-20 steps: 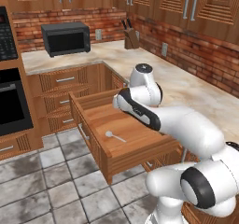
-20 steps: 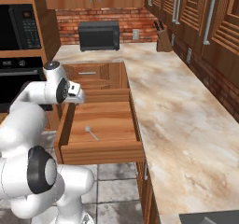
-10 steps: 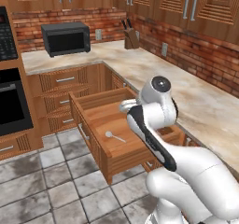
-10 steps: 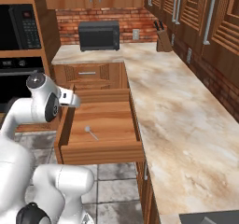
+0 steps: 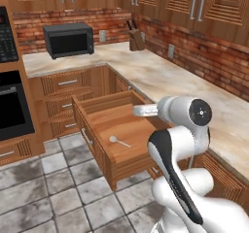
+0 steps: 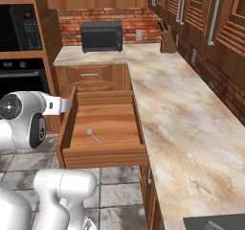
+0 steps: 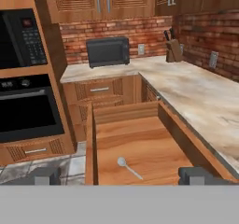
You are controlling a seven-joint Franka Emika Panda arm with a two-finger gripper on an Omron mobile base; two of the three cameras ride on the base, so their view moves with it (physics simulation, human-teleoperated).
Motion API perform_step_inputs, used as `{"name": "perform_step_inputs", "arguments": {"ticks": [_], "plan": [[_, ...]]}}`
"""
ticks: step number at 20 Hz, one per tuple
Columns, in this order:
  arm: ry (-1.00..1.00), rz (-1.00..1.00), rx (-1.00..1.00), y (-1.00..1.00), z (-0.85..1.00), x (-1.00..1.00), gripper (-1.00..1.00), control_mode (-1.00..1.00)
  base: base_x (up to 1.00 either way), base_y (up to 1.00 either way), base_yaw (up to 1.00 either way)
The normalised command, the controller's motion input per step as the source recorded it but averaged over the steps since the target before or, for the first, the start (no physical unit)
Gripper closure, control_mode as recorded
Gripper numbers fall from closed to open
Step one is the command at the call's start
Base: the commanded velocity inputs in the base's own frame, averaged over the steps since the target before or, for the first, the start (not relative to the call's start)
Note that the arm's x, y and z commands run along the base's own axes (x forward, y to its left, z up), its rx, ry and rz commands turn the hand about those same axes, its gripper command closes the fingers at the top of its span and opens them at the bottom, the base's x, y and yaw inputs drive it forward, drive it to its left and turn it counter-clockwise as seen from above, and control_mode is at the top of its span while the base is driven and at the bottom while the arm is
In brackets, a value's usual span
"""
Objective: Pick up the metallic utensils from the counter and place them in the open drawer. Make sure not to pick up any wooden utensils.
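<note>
The open drawer stands pulled out below me. A silver round-bowled spoon, one of the metallic utensils, lies on its pale wood floor near the middle. In the hand view my gripper hangs above the drawer's front part, looking along it toward the back wall. Its fingertips are spread wide with nothing between them, so it is open. My bent white arm is drawn back close to the base. The counter with the other cutlery and the wooden utensils are out of view.
A long marbled worktop along the brick wall borders the drawer's right side. On it stand a black microwave and a knife block. A built-in oven is at the left, above grey floor tiles.
My arm has pulled back and up from over the drawer toward the base. The spoon stays where it lay, and the gripper stays open.
</note>
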Motion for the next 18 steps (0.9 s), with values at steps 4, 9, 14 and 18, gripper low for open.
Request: {"name": "perform_step_inputs", "arguments": {"ticks": [4,9,14,18], "plan": [[0.00,0.00,0.00,0.00,0.00,0.00,-1.00,1.00,-0.73,0.00,0.00],[0.00,0.00,0.00,0.00,0.00,0.00,-1.00,1.00,-1.00,0.74,0.00],[0.00,0.00,0.00,0.00,0.00,0.00,-1.00,1.00,-0.97,1.00,0.00],[0.00,0.00,0.00,0.00,0.00,0.00,-1.00,1.00,-0.19,1.00,0.17]]}}
